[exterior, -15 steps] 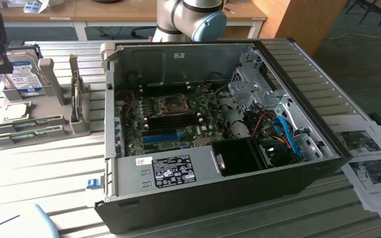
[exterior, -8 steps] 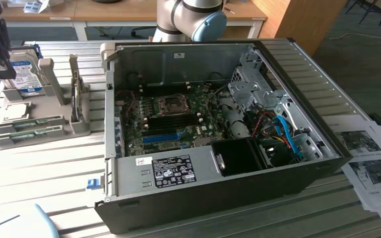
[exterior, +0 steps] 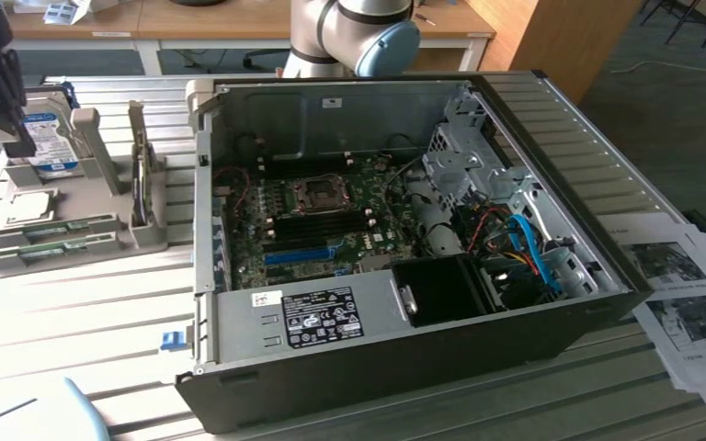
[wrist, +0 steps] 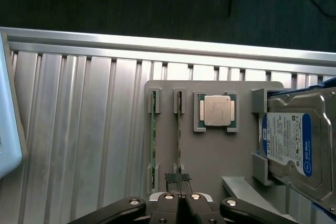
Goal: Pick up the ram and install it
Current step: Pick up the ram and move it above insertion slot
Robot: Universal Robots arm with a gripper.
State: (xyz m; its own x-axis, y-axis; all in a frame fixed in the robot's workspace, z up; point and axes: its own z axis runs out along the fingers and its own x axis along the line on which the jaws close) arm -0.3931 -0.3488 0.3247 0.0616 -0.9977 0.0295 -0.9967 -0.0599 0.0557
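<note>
Although shut on nothing, the gripper is seen above the ram, at ten o'clock from the computer case. One ram end is hidden by it.

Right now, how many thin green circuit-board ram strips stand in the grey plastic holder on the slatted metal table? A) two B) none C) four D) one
A: one ram strip and a second ram strip stand on edge in the slots of the grey holder, the second nearer the silver-topped processor chip.
</note>
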